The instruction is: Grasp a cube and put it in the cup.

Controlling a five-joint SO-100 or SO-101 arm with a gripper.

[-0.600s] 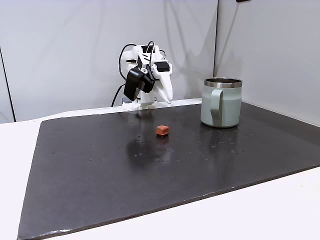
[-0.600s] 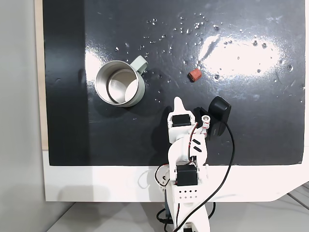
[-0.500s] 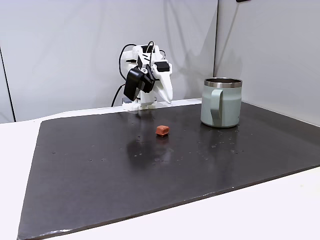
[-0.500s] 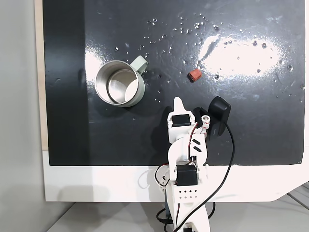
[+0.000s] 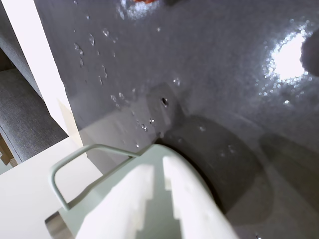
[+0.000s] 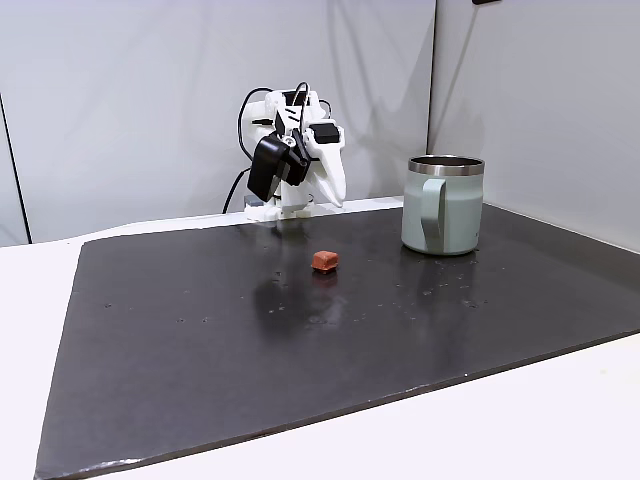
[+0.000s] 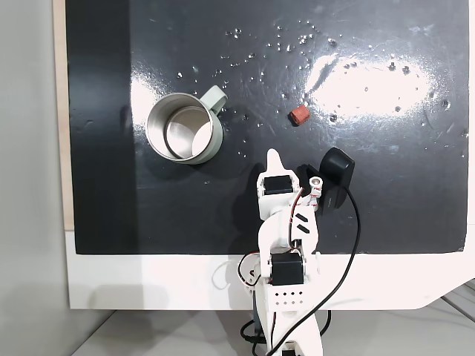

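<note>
Hidden: in the wrist view the cube point(image 5: 144, 2) is cut by the top edge, so you get only a reddish sliver of it; the cup point(image 5: 75, 209) is cut by the bottom edge and partly covered by the white fingers point(image 5: 134, 199) in front of it.
Hard to make out: the tool point(image 7: 275, 154) tapers to one white tip in the top-down fixed view, and in the wrist view the two fingers lie side by side with just a thin slit between them, so you can read the tool as closed and holding nothing.
Tool place: it hangs folded back above the counter's point(image 6: 180, 340) rear edge in the front fixed view point(image 6: 335, 190), near the arm's base, well apart from both things.
Cup: it stands upright on the dark counter point(image 7: 415, 185); in the top-down fixed view the cup point(image 7: 211, 144) sits toward the counter's left edge, handle pointing up and right.
Cup contents: you look straight into it from above and see a bare metal bottom.
Cube: it lies on the counter in the open, right of the cup in the top-down fixed view point(image 7: 299, 115), left of the cup point(image 6: 442, 205) in the front fixed view point(image 6: 324, 261), touching neither cup nor tool.
Counter surface: water droplets dot it around the cup and the cube.
</note>
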